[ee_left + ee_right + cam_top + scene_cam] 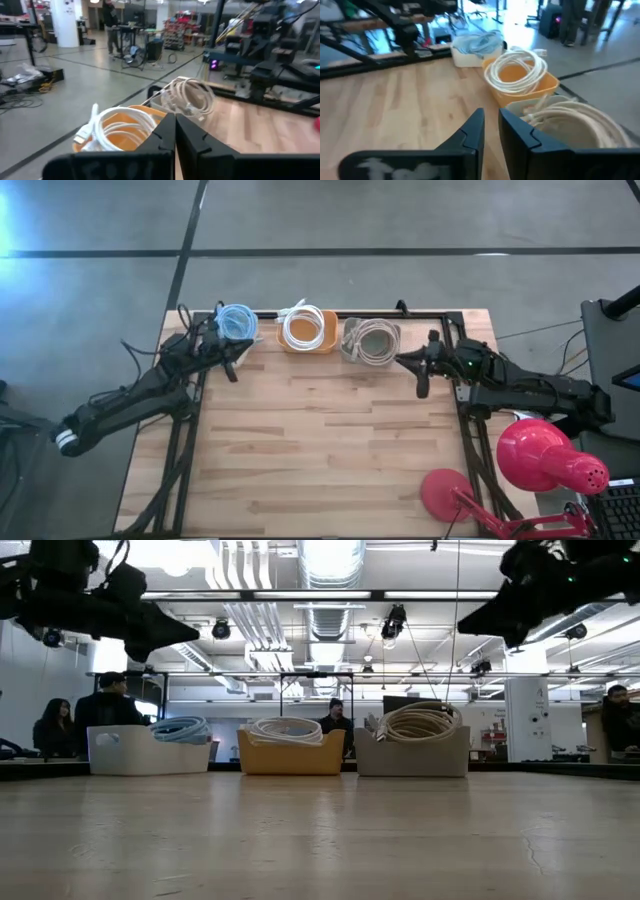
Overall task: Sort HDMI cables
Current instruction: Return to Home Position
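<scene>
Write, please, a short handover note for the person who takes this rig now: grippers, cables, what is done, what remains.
Left gripper: shut, empty, raised near the white bin.
Right gripper: fingers slightly apart, empty, raised by the table's right edge.
Cables: light blue coils in the white bin, white coils in the orange bin, beige coils in the grey-brown bin. Every coil in view sits in a bin.
Done: sorting by colour looks complete; the count per bin cannot be read.
Left: probably only parking both arms.
</scene>
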You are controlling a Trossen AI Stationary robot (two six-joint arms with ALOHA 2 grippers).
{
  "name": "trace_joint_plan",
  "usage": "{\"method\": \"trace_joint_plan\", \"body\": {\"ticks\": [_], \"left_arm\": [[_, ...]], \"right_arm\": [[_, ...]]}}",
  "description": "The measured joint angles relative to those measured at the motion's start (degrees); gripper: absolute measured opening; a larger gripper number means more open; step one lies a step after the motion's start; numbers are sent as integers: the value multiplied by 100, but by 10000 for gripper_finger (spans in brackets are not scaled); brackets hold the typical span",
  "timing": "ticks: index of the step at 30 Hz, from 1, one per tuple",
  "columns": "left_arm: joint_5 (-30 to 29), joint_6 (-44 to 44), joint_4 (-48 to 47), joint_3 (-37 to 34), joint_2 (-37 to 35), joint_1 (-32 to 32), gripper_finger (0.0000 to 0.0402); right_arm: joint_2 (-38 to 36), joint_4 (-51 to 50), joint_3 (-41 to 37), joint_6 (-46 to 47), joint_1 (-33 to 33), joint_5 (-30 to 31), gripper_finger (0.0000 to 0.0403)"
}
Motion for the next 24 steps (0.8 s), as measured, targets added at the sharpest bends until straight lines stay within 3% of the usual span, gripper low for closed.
{"method": "trace_joint_plan", "body": {"ticks": [8, 20, 24], "left_arm": [[378, -420, 426, -638, -582, -3, 2], [835, -605, 1101, -1132, -1004, -3, 1], [936, -576, 1038, -1196, -1036, -3, 1]], "right_arm": [[-1042, 1299, -1091, 149, 0, -1142, 37], [-1855, 1552, -1863, 153, -2, -1164, 40], [-2078, 1562, -2014, 141, 0, -1543, 39]]}}
